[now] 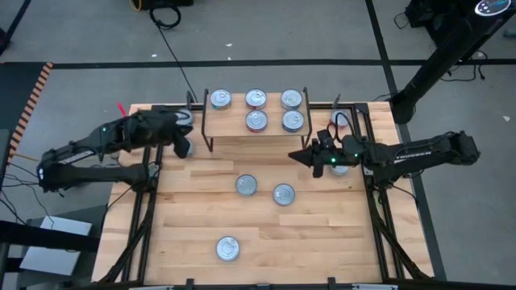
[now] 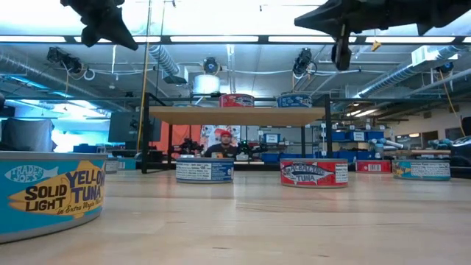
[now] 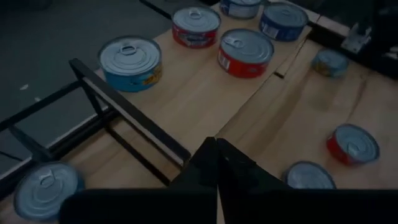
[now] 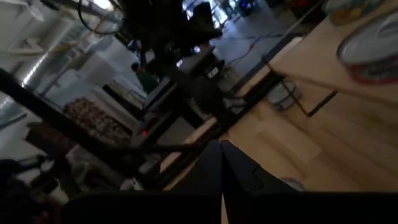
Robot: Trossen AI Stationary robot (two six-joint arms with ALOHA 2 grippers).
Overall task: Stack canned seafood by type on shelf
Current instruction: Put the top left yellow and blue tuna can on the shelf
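Note:
The shelf (image 1: 256,135) stands at the table's far middle, its plank top (image 3: 186,87) carrying several tins (image 1: 256,98): a light-blue one (image 3: 130,62), two red (image 3: 244,53) and dark-blue ones (image 3: 283,20). Three more tins rest on their bases on the table: a blue one (image 1: 247,184), a red one (image 1: 283,194) and a yellow-and-blue one (image 1: 228,248) near the front edge. My left gripper (image 1: 184,149) hovers shut beside the shelf's left end. My right gripper (image 1: 300,155) hovers shut off the shelf's right front corner. Neither holds anything.
Another tin (image 3: 42,190) sits on the table by the shelf's left legs, below my left gripper. Two tins (image 1: 341,119) (image 1: 339,165) lie by the right arm, near the table's right edge. A person (image 2: 223,145) sits beyond the far edge.

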